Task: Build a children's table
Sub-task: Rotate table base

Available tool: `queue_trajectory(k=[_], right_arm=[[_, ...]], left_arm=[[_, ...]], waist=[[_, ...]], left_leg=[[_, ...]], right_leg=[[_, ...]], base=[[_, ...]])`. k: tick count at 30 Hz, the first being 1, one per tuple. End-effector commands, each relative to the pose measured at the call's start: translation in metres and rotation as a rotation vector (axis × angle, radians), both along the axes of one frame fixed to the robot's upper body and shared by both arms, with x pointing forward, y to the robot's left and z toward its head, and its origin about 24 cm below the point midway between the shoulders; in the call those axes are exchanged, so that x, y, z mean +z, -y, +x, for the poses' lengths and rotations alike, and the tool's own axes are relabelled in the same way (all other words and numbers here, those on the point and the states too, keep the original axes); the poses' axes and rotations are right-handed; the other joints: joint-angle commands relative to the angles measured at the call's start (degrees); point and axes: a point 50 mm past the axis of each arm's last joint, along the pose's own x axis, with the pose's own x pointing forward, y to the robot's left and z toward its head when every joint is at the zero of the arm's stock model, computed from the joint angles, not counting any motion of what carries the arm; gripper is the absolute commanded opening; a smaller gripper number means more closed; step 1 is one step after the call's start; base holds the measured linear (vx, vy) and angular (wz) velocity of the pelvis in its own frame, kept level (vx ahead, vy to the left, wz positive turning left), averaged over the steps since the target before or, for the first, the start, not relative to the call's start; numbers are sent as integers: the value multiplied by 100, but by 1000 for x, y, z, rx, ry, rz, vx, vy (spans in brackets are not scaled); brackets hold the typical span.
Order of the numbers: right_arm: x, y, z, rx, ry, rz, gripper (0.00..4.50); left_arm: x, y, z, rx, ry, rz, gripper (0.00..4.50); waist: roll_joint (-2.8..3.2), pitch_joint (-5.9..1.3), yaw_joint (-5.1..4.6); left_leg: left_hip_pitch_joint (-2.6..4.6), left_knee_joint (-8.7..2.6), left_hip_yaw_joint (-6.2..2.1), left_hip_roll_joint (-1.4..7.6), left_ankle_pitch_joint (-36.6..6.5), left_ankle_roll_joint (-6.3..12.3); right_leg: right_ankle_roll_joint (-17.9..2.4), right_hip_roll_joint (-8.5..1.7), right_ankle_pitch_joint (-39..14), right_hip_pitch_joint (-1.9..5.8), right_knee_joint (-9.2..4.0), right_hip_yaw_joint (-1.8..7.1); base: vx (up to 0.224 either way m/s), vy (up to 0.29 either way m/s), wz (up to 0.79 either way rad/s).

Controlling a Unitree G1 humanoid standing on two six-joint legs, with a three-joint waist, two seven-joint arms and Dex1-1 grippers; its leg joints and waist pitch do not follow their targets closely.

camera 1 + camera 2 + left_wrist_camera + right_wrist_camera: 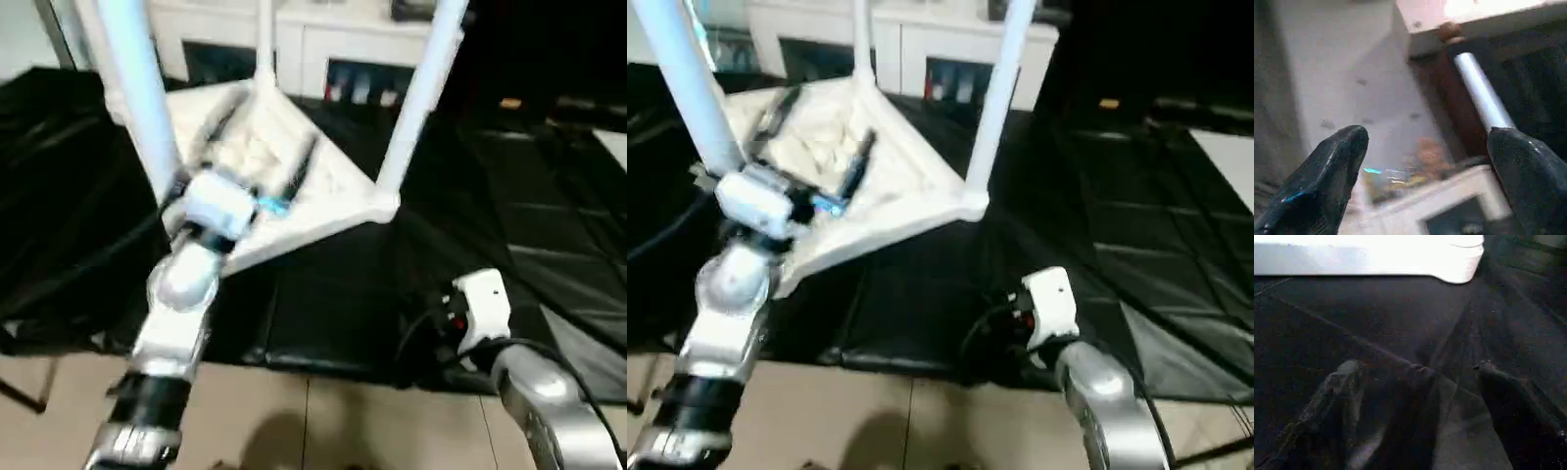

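With both the left tool [1420, 186] and right tool [1415, 421] spread and empty, the upturned tabletop [294, 196] risks a knock toppling its legs [416, 98].

Head stereo pair, two wrist close-ups

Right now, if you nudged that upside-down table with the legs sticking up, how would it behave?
The tabletop looks like thin ribbed plastic, so probably light. It lies flat on the black mat, so likely slides rather than tips. The tall legs may wobble.
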Motion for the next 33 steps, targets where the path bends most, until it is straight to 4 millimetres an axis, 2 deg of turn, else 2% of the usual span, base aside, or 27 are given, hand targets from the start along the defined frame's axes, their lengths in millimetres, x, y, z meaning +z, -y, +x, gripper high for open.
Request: queue_trajectory(k=[1, 2, 3, 8, 11, 12, 13, 15, 19, 22, 23, 24, 25, 28, 31, 32, 33], right_arm=[[3, 0, 2, 1, 19, 5, 389], [3, 0, 2, 2, 20, 5, 389], [3, 0, 3, 2, 21, 5, 389], [4, 1, 3, 5, 23, 2, 389], [4, 0, 3, 9, 22, 2, 389], [4, 0, 3, 9, 21, 3, 389], [4, -1, 3, 13, 21, 3, 389], [3, -1, 3, 15, 20, 3, 389], [3, -2, 4, 22, 19, 3, 389], [3, -2, 3, 27, 17, 2, 389], [3, -2, 3, 27, 17, 2, 389], [2, -2, 2, 34, 14, 0, 389], [2, -2, 2, 37, 13, -1, 389], [2, -3, -1, 71, 4, 1, 389], [3, -5, -3, 118, -2, 6, 389], [4, -7, -5, 155, -7, 10, 389], [6, -10, -7, 216, -10, 17, 389]], left_arm=[[14, -2, -5, 81, 99, 12, 449], [17, -4, -6, 114, 117, 8, 449], [21, -8, -6, 169, 140, -4, 449], [30, -32, -2, 387, 168, -145, 449], [22, -34, 2, 401, 104, -173, 449], [20, -34, 2, 403, 90, -181, 449], [17, -34, 4, 396, 60, -204, 449], [13, -34, 6, 393, 32, -209, 449], [-1, -25, 7, 259, -76, -290, 449], [-19, -16, 9, 67, -249, -356, 449], [-19, -16, 9, 67, -249, -356, 449], [-27, -14, 9, -28, -332, -358, 449], [-31, -13, 9, -68, -379, -373, 449], [-52, -14, 5, -202, -571, -357, 449], [-63, -16, 2, -253, -660, -323, 449], [-71, -16, 0, -296, -719, -272, 449], [-82, -13, -3, -385, -837, -191, 449]], waist=[[-11, -331, -26], [-9, -329, -31], [-40, -323, -41], [-46, -328, -48], [-36, -348, -37], [-79, -347, -41], [-58, -352, -22], [-68, -365, -12], [-80, -390, 2], [-95, -410, 21], [-96, -412, 24], [-48, -406, 22], [-66, -398, 27], [-29, -386, 24], [-23, -381, 6], [-25, -379, 8], [-32, -377, 8]], left_leg=[[100, -488, -111, 218, -1826, 4], [98, -488, -109, 211, -1872, -9], [108, -474, -109, 201, -1970, -29], [95, -458, -125, 180, -1972, -15], [79, -451, -131, 168, -1909, 21], [71, -455, -126, 174, -1888, 37], [83, -456, -129, 177, -1887, 37], [72, -452, -126, 175, -1815, 62], [54, -451, -120, 173, -1669, 96], [59, -440, -105, 164, -1573, 114], [60, -443, -99, 167, -1564, 107], [86, -440, -89, 173, -1578, 102], [90, -442, -78, 169, -1620, 104], [81, -469, -79, 176, -1721, 27], [73, -491, -97, 181, -1868, -43], [99, -489, -97, 183, -1971, -72], [96, -496, -106, 176, -2027, -74]], right_leg=[[-570, -203, -2024, 209, -385, 176], [-545, -201, -2121, 199, -393, 177], [-471, -192, -2320, 168, -423, 177], [-406, -183, -2454, 146, -443, 166], [-433, -168, -2304, 140, -428, 164], [-451, -163, -2225, 135, -430, 164], [-470, -168, -2197, 132, -420, 165], [-529, -165, -1981, 141, -400, 173], [-621, -170, -1680, 160, -370, 181], [-726, -171, -1429, 169, -335, 187], [-761, -176, -1404, 170, -327, 193], [-800, -157, -1268, 156, -334, 193], [-810, -154, -1311, 149, -339, 195], [-801, -147, -1489, 154, -342, 203], [-695, -144, -1633, 174, -359, 195], [-665, -150, -1738, 162, -364, 196], [-622, -156, -1859, 168, -368, 198]], base=[[0, 0, 0], [0, 0, 0], [0, 0, 0], [0, 0, 0], [0, 0, 0], [0, 0, 0], [0, 0, 0], [0, 0, 0], [0, 0, 0], [0, 0, 0], [0, 0, 0], [0, 0, 0], [0, 0, 0], [0, 0, 0], [0, 0, 0], [0, 0, 0], [0, 0, 0]])
